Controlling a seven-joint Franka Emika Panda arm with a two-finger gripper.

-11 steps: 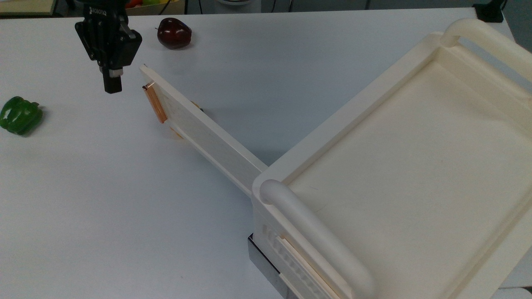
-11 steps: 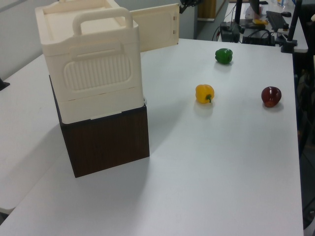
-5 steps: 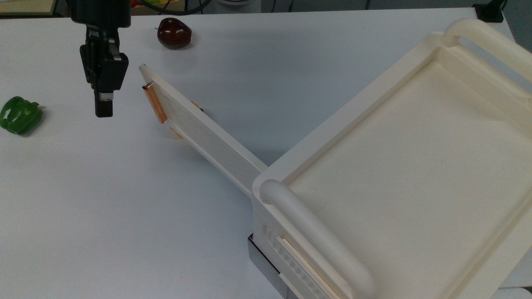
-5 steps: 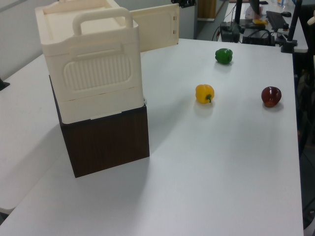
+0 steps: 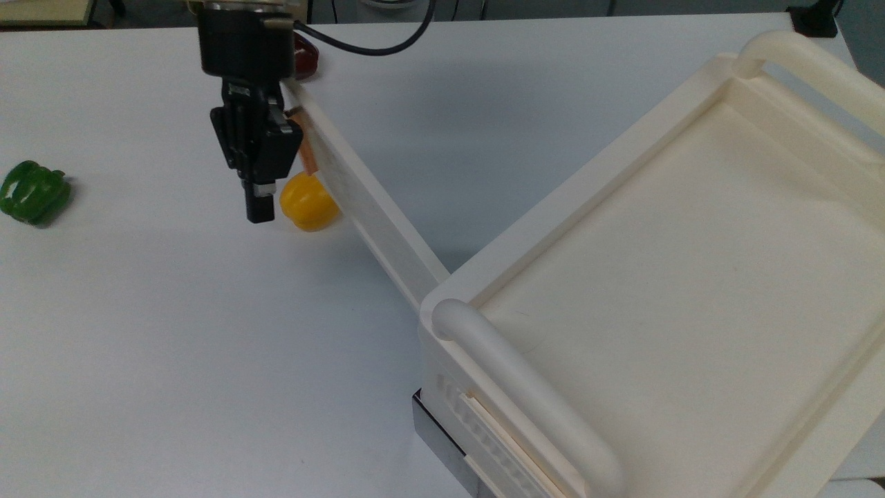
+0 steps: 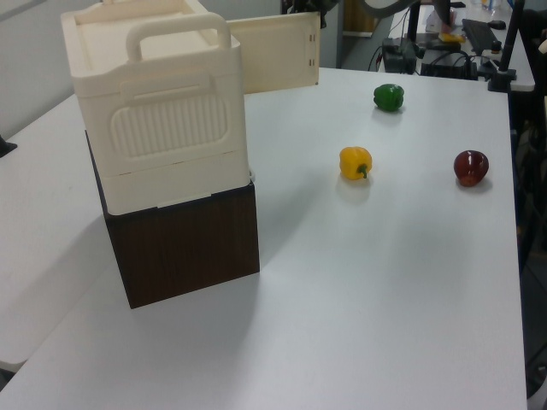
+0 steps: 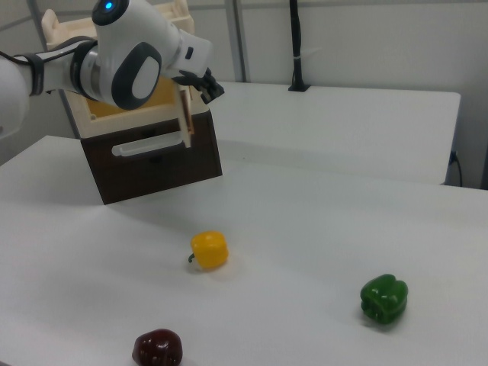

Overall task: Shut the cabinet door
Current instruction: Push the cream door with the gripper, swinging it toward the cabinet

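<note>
door not yet closed: the cabinet door (image 5: pixel 366 200) stood swung out toward 10 o'clock from the cabinet (image 5: pixel 664 277), end effector (image 5: pixel 261 204) against its handle edge; finger state unclear.

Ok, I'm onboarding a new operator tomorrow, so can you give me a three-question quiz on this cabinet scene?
1. True or false: the cabinet door is fully shut against the cabinet.
2. Which item lies closest to the end effector in the top view: A) green pepper, B) yellow pepper, C) dark red apple?
3. Fill in: the cabinet sits on a dark ____ base.

Key: 1 false, the door stands open; 2 B; 3 brown.
</note>
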